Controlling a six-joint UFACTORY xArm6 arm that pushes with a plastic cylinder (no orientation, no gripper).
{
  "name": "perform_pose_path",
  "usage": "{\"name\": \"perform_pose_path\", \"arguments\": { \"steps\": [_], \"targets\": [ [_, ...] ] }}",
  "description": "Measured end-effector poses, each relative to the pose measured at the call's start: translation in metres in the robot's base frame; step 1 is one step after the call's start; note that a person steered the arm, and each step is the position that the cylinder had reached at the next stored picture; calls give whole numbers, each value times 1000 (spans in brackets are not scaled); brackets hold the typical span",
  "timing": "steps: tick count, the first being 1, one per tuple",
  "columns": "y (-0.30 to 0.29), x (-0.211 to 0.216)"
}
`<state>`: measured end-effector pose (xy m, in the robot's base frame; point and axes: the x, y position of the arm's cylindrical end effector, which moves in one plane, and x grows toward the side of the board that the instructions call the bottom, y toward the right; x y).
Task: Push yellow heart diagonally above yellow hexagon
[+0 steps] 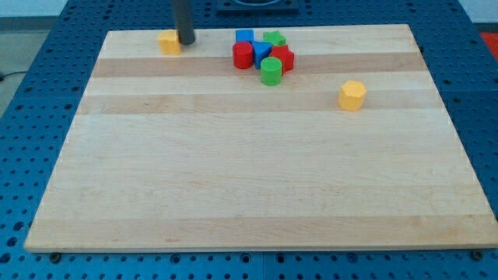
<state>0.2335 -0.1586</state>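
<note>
The yellow heart [169,41] lies near the board's top edge, at the view's upper left. My tip [186,42] stands just to its right, touching or nearly touching it. The yellow hexagon [352,95] sits alone far off at the view's right, lower than the heart.
A tight cluster lies at the top centre: a blue block [245,37], a green star [274,39], a red cylinder [243,56], a blue block [261,53], a red block [283,58] and a green cylinder [271,71]. The wooden board [249,187] rests on a blue pegboard.
</note>
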Motion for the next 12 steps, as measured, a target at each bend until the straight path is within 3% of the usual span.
{"name": "perform_pose_path", "arguments": {
  "steps": [1,2,3,6,7,9,10,12],
  "targets": [
    [-52,-14],
    [-69,-31],
    [-108,-10],
    [-66,3],
    [-54,35],
    [-20,41],
    [-25,81],
    [-8,87]
  ]
}}
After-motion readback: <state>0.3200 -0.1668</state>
